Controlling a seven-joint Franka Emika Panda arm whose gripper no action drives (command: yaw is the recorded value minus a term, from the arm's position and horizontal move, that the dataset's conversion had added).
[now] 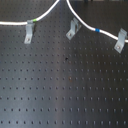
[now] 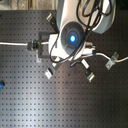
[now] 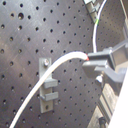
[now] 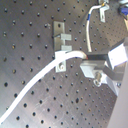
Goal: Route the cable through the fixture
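Where wrist views show it, fingers (image 3: pixel 92 64) apparently clamped on white cable (image 3: pixel 55 67) over slanted silver fixture (image 3: pixel 47 85).

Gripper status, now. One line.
Gripper: shut on the cable, pinching it just beside the fixture in both wrist views.
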